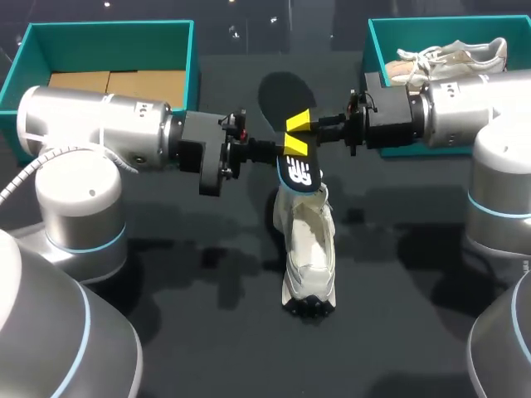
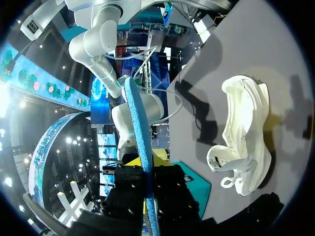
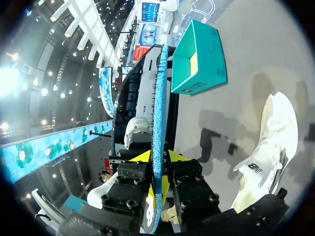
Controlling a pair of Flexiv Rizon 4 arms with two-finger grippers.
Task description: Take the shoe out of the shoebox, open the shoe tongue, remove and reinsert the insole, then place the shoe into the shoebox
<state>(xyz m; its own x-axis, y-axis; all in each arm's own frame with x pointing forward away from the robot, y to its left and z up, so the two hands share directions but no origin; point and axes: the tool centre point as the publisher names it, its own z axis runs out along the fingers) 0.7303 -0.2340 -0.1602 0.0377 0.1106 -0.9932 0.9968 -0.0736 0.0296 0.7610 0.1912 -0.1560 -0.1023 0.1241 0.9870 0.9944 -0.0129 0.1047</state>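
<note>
While we look down from the head view, our left gripper pinches and right gripper closes on the black insole over the white sneaker, which lies on the table. Each wrist view shows its fingers on either side of the insole's blue edge, with the sneaker beside. The right wrist view adds a teal shoebox ahead.

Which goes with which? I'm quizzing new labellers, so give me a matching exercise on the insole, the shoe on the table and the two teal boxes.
Things:
1 insole
2 white shoe
3 left teal box
4 right teal box

States:
a holds cardboard
b lies on the table
c holds a second shoe
d clamped by left gripper

Pairs: 1-d, 2-b, 3-a, 4-c
</note>
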